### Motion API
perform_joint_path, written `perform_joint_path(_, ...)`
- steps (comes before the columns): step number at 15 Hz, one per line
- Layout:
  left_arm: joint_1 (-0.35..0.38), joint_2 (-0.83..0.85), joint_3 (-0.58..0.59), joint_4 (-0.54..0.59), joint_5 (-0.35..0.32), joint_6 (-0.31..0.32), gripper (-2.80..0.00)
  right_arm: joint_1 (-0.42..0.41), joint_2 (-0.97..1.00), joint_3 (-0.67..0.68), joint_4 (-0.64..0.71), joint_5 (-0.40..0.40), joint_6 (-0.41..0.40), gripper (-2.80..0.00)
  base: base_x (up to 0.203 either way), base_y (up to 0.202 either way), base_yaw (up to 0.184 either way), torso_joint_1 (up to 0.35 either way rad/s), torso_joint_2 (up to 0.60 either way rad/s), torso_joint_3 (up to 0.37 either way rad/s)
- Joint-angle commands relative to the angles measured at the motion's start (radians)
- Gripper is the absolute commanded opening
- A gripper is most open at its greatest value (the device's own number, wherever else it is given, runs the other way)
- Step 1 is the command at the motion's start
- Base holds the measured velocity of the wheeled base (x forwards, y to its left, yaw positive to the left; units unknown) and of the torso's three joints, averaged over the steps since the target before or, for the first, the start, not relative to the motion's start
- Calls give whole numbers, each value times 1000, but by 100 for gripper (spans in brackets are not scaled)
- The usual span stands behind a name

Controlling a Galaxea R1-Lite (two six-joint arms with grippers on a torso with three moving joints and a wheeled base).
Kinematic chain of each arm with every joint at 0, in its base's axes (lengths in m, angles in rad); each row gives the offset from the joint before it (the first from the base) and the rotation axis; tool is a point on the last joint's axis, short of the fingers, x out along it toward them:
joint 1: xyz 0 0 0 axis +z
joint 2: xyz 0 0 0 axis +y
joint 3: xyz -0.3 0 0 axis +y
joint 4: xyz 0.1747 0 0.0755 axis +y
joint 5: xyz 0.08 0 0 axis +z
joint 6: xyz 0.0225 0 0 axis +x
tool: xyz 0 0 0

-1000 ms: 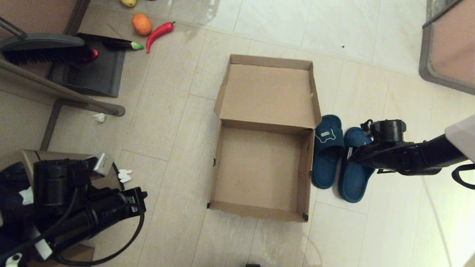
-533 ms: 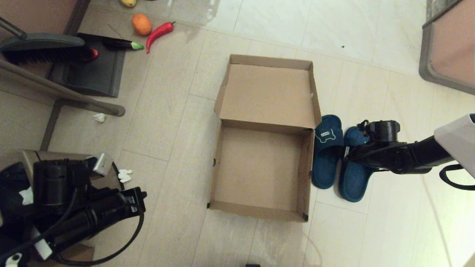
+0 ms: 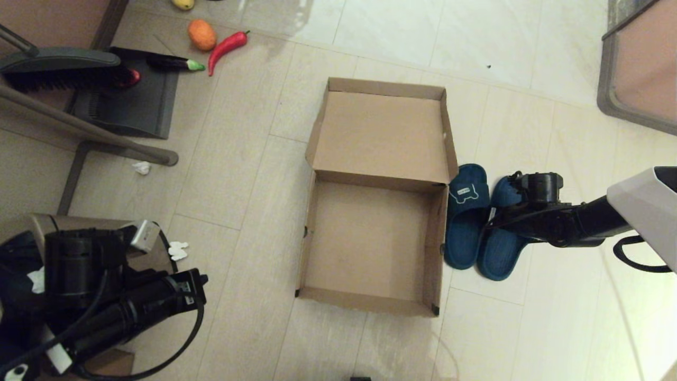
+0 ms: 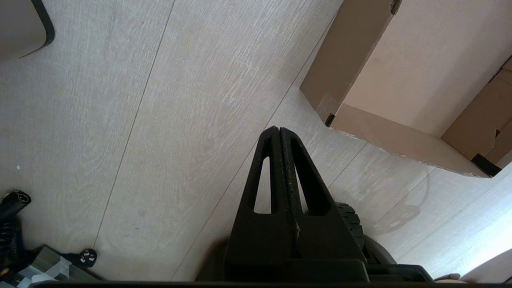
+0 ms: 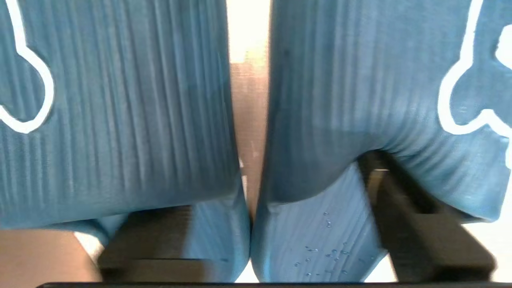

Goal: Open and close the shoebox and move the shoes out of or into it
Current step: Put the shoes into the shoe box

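- The shoebox [image 3: 373,233] lies open on the floor [image 3: 243,174].
- The shoes [image 3: 465,222] sit side by side, just right of it.
- The right hand [image 5: 248,236] has one finger [image 5: 416,224] under each strap, pressing both shoes together.
- The left hand [image 4: 279,134], pinched closed on nothing, stays parked low on the left.

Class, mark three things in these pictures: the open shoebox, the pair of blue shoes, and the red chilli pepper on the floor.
shoebox [image 3: 365,243]: head view, bare inner floor of the open box.
shoes [image 3: 465,211]: head view, footbed of the slipper beside the box wall.
red chilli pepper [image 3: 226,46]: head view, middle of its body.
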Motion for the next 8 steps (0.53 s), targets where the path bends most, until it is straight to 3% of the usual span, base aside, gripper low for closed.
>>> perform_joint_path(1, -2, 4, -6, -2, 1, -1, -280, 3, 8, -1, -1, -1, 2, -280, 0, 0, 0, 0, 0, 0)
perform_joint_path(8, 0, -3, 6, -3, 1, -2, -280, 33, -2, 34, -1, -29, 6, -280, 0, 0, 0, 0, 0, 0)
